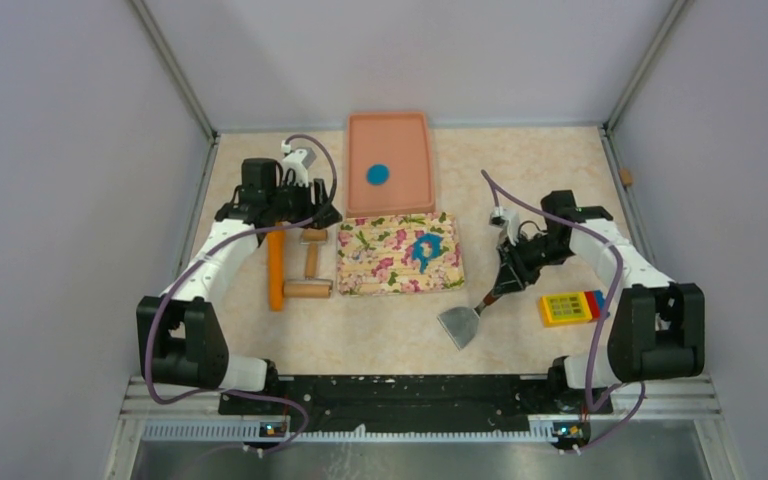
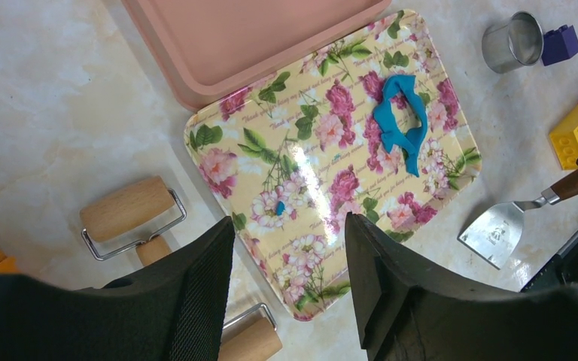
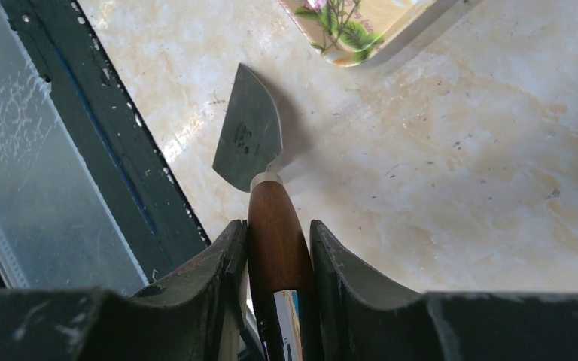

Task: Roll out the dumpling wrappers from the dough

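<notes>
The ragged blue dough scrap (image 1: 425, 250) with a hole lies on the right part of the floral tray (image 1: 365, 275); it also shows in the left wrist view (image 2: 400, 124), with a tiny blue crumb (image 2: 279, 207) nearer the tray's middle. One round blue dumpling wrapper (image 1: 377, 173) lies in the pink tray (image 1: 410, 135). My left gripper (image 1: 323, 215) (image 2: 290, 256) is open and empty, above the floral tray's left edge. My right gripper (image 1: 507, 273) (image 3: 278, 244) is shut on the scraper's wooden handle (image 3: 272, 218), its metal blade (image 1: 458, 325) (image 3: 248, 135) low over the table in front of the floral tray's front right corner.
A two-headed wooden roller (image 1: 307, 270) (image 2: 126, 208) and an orange rolling pin (image 1: 276, 270) lie left of the floral tray. The metal ring cutter (image 2: 513, 41) and a purple block (image 2: 561, 43) sit beyond the tray's far right corner. A yellow toy brick (image 1: 570, 307) lies at the right.
</notes>
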`<action>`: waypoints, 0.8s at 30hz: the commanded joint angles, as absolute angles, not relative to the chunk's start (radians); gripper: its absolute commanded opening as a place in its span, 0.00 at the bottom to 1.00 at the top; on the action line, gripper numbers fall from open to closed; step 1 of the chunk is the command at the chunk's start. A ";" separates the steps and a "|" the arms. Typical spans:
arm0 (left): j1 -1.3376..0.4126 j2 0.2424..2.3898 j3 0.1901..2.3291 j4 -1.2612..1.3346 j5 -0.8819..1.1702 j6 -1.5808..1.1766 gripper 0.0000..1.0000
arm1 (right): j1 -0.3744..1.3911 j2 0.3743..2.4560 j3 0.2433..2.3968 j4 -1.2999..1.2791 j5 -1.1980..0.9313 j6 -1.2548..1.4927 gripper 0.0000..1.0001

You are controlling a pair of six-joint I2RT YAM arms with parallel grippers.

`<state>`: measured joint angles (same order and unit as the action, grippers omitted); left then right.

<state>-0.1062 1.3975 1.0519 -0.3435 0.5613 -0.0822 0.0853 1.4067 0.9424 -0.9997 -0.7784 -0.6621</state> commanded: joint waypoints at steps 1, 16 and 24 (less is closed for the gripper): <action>-0.104 1.365 1.031 -0.295 0.580 -0.097 0.60 | 0.099 1.420 0.931 -0.871 -0.603 -0.690 0.33; -0.103 1.352 0.968 -0.285 0.531 -0.090 0.71 | 0.065 1.432 0.982 -0.793 -0.517 -0.627 0.54; -0.103 1.351 0.958 -0.276 0.527 -0.087 0.72 | 0.054 1.429 0.989 -0.791 -0.520 -0.615 0.60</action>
<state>-0.1062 1.3846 0.9707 -0.3199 0.5331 -0.1017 0.0620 1.4326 0.9447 -0.8516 -0.5716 -0.6044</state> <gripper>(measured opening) 0.723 0.592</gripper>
